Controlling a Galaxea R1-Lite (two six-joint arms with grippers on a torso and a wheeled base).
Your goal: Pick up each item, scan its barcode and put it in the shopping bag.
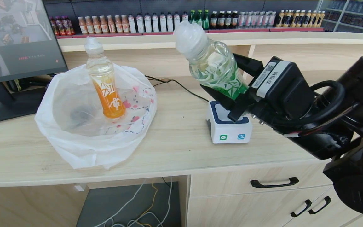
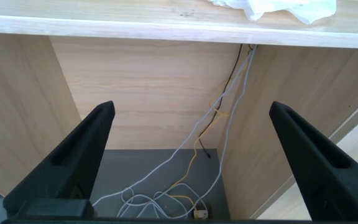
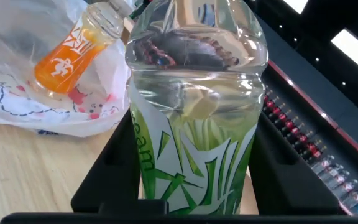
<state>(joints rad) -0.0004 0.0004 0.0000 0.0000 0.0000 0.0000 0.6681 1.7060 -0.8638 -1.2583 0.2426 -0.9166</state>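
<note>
My right gripper (image 1: 232,94) is shut on a clear bottle with a green label (image 1: 214,67), held tilted above the white barcode scanner (image 1: 228,127) on the counter. In the right wrist view the green-label bottle (image 3: 194,124) sits clamped between the black fingers (image 3: 114,168). An orange-label bottle (image 1: 104,83) stands upright inside the white shopping bag (image 1: 74,148) at the counter's left; the orange-label bottle (image 3: 73,53) and the shopping bag (image 3: 17,99) lie to the left of the held bottle. My left gripper (image 2: 191,162) hangs open below the counter edge, holding nothing.
A monitor (image 1: 17,34) stands at the back left beside the bag. A black cable (image 1: 181,86) runs across the wooden counter (image 1: 175,148) behind the scanner. Drawers with black handles (image 1: 274,183) are below at the right. Loose cables (image 2: 185,186) lie in the cavity under the counter.
</note>
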